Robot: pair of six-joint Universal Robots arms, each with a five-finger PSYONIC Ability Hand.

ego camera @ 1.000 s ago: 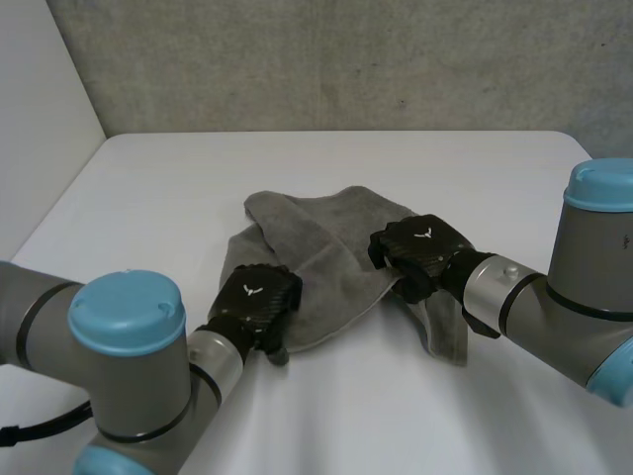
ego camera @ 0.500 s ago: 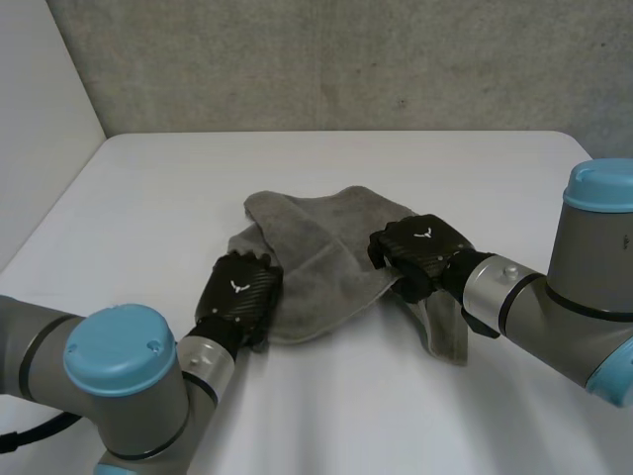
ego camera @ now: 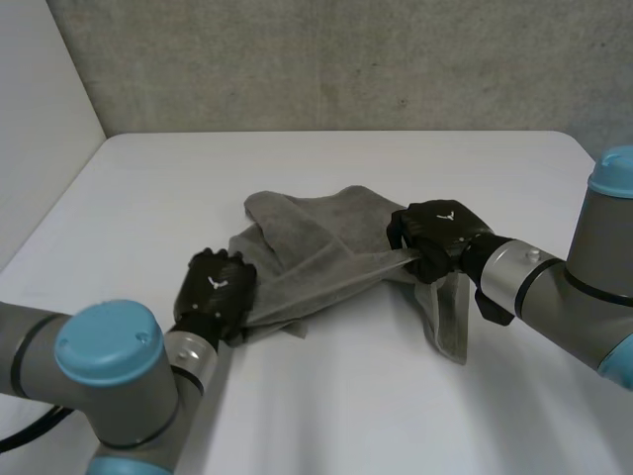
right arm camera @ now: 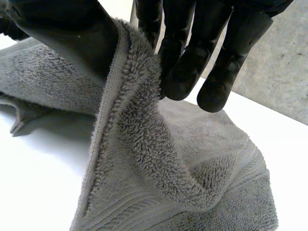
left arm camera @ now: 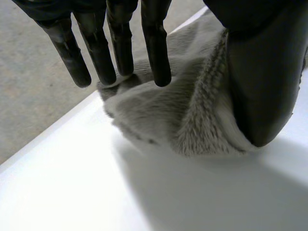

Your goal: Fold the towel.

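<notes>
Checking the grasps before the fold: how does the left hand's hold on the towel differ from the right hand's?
The left hand pinches the towel at its near left end, the right hand at its right side. The left hand's fingers are straight and spread; the right hand's fingers bunch close to the thumb. A strip of towel trails beyond the right hand, almost none beyond the left. Both hold one edge, stretched between them.

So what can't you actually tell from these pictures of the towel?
- Head view: the backs of the left hand and right hand hide their hold on the towel.
- Head view: folds hide the towel's corners and lower layers.
- Left wrist view: the thumb covers the towel edge under it.
- Right wrist view: the frame cuts the towel off.
</notes>
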